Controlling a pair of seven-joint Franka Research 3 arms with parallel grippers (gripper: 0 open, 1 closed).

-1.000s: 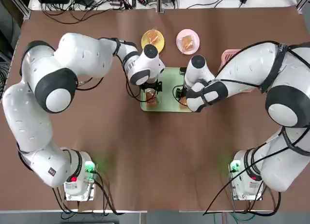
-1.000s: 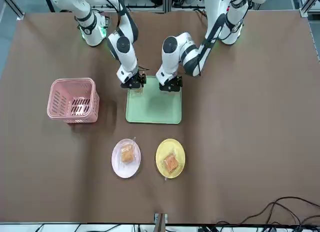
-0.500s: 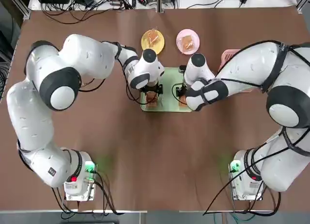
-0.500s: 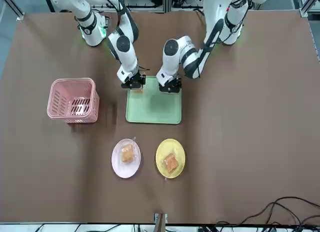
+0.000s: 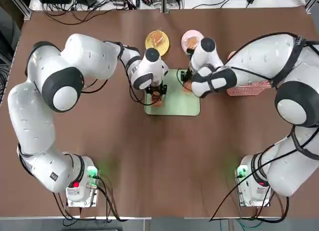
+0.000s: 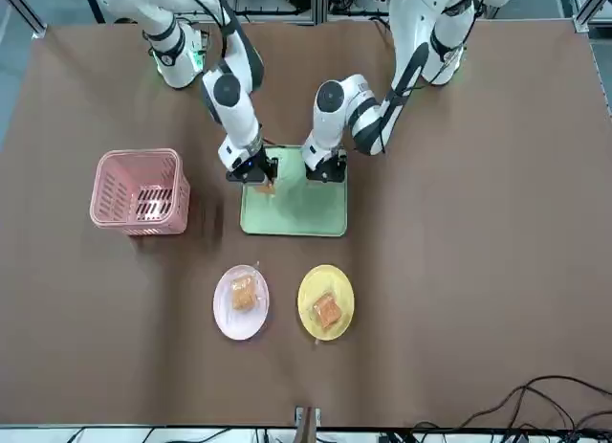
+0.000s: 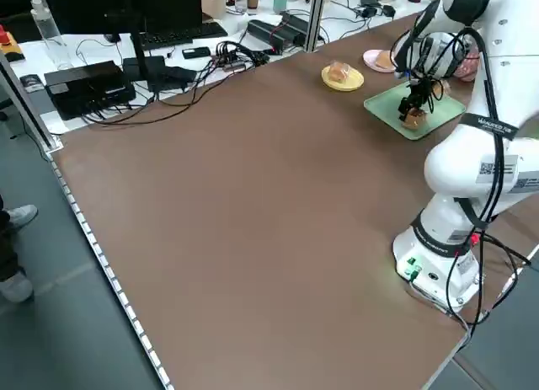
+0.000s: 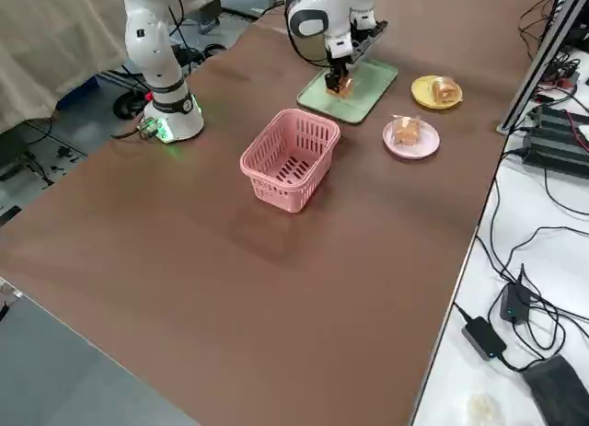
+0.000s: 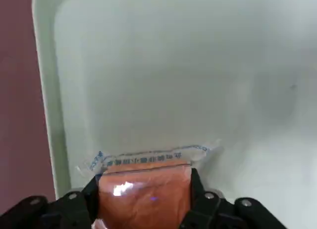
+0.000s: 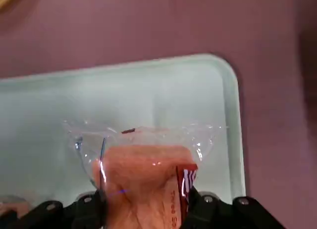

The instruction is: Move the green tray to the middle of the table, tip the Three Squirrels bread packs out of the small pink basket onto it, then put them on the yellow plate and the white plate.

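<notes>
Over the green tray [image 5: 175, 107] at the middle of the table [image 5: 149, 161], I have a bread pack in each hand. My left gripper [image 9: 146, 209] is clamped on one pack [image 9: 144, 182] low over the tray's near left corner; my right gripper [image 10: 141, 209] pinches the other pack [image 10: 143, 174], raised above the tray's far right part, on the way towards the plates.

My worry is the wrapping. It is thin, slick film, and I seem to hold each pack near one end, so a pack could swing or slide out between the fingers while I carry it and land on the cloth short of its plate. Each plate is small and already holds a pack, so a second one set down off-centre could slip over the rim. My two wrists are also near each other above the tray, and a careless path could knock them together.

The yellow plate [image 6: 326, 302] holds one pack [image 6: 327, 312], and the white plate [image 6: 241, 301] beside it holds one [image 6: 243, 294]. The small pink basket [image 8: 290, 159] stands upright, well off to my right, and looks empty. I see nothing lying loose on the tray.
</notes>
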